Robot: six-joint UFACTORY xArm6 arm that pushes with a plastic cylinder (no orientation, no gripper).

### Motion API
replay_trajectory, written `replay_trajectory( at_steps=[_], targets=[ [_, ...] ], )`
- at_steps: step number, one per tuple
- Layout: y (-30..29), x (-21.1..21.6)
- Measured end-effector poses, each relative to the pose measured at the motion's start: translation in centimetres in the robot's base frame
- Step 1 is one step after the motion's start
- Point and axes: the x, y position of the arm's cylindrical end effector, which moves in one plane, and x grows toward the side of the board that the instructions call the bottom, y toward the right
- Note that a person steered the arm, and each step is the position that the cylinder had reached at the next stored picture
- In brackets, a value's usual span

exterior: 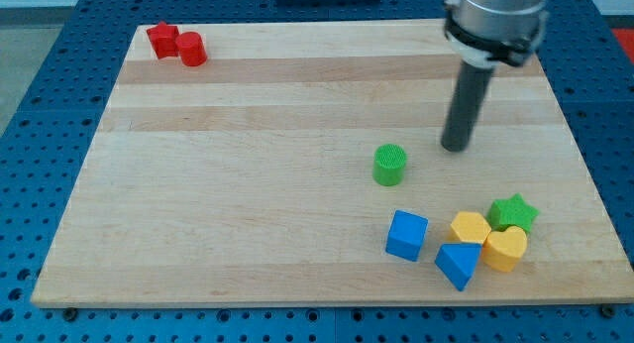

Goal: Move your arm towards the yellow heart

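Red blocks (pixel 176 43) sit far top-left, irrelevant. Green cylinder (pixel 389 165) mid-board, blue cube (pixel 406 234) below it. My tip (pixel 456 147), a bare rod w/ no jaws, is just right of the cylinder. Yellow heart (pixel 505 249) lies bottom-right, touching the green star (pixel 513 213). Approach step: next go down-right, skirting the star.

Your tip (pixel 455 146) stood on the counter (pixel 248 184), just right of the green cylinder (pixel 389 165); the yellow heart (pixel 505 249) lay well below, touching the green star (pixel 513 213).
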Motion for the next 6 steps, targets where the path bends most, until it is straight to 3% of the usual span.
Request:
replay_trajectory(
  at_steps=[1,3,4,5,6],
  targets=[
    [3.5,3.7],
    [6.8,6.2],
    [8.9,10.4],
    [8.3,16.2],
    [7.3,16.2]
  ],
)
